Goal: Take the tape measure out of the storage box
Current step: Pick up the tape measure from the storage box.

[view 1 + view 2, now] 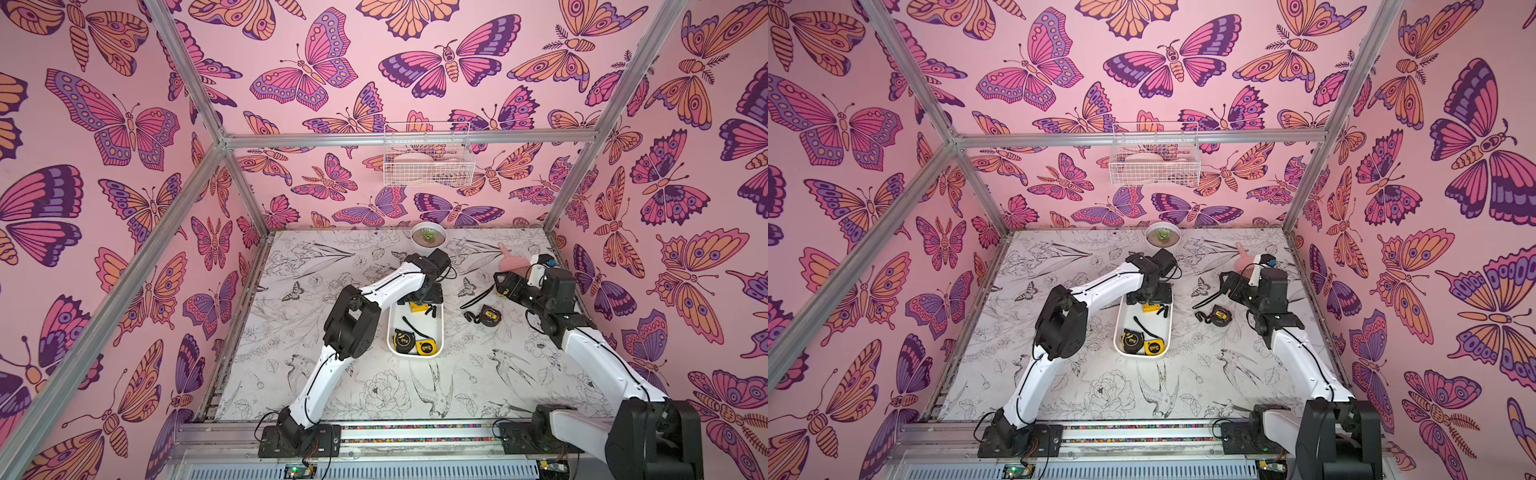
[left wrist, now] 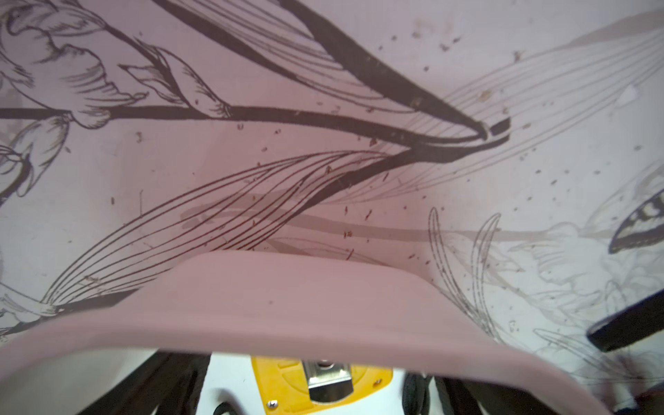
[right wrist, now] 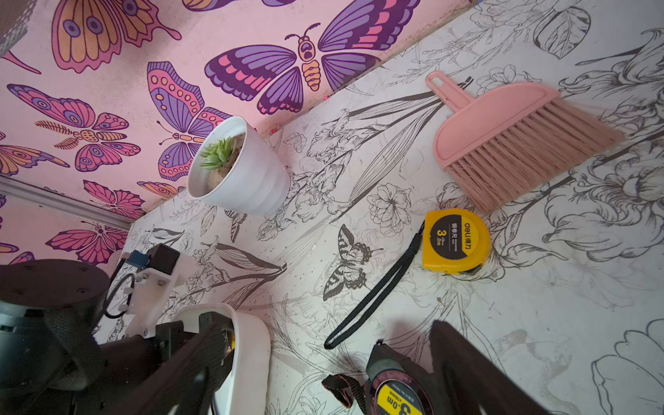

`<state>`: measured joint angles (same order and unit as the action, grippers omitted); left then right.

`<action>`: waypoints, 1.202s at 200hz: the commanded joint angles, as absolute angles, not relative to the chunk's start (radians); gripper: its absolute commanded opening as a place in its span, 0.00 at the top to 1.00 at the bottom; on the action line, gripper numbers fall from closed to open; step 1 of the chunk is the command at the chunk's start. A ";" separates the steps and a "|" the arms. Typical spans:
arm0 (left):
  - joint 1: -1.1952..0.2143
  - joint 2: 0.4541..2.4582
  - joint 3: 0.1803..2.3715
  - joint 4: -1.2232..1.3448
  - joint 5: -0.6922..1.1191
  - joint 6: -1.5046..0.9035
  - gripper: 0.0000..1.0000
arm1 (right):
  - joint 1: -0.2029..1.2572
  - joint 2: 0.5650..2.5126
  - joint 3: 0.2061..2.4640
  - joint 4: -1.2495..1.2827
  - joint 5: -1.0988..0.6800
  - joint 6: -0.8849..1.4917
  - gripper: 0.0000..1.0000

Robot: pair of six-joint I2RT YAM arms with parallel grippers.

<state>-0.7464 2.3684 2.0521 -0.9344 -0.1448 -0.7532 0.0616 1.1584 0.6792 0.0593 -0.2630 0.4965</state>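
Storage box (image 1: 428,324): long axis from the arm bases toward the plant pot (image 1: 428,239).

Yellow tape measure (image 1: 417,307) inside, at the box's far end. Flat, metal belt clip up. Case close to square, long axis hard to call. Blade mouth hidden, heading unknown. Strap loop at the box's right wall.

Left gripper (image 1: 420,298) over that far end. Jaws wide, one finger (image 2: 143,388) each side of the yellow case, not closed on it.

Black-and-yellow tape measure (image 1: 402,340) and second yellow one (image 1: 428,347) side by side at the box's near end.

Right of the box, on the table: black tape measure (image 1: 488,314). Right gripper (image 1: 503,286) just beyond, jaws wide, clamping nothing. Farther right: deli tape measure (image 3: 454,240), pink brush (image 3: 503,136).
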 commanded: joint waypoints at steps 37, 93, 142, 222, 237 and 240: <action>-0.743 2.354 1.985 -0.910 -0.118 -0.846 0.12 | 0.067 1.165 0.677 0.069 -0.289 0.477 0.07; -0.729 2.350 1.950 -0.904 -0.104 -0.845 0.41 | 0.069 1.159 0.673 0.077 -0.291 0.478 0.07; -0.719 2.300 1.905 -0.904 -0.100 -0.787 0.69 | 0.069 1.167 0.664 0.097 -0.331 0.479 0.07; -0.719 2.107 1.875 -0.906 0.041 -0.733 0.75 | 0.159 1.140 0.471 0.263 -0.514 0.552 0.07; -0.719 2.096 1.898 -0.906 0.062 -0.743 0.75 | 0.233 1.126 0.465 0.260 -0.491 0.526 0.08; -0.719 2.096 1.904 -0.906 0.066 -0.748 0.74 | 0.246 1.124 0.463 0.264 -0.485 0.525 0.08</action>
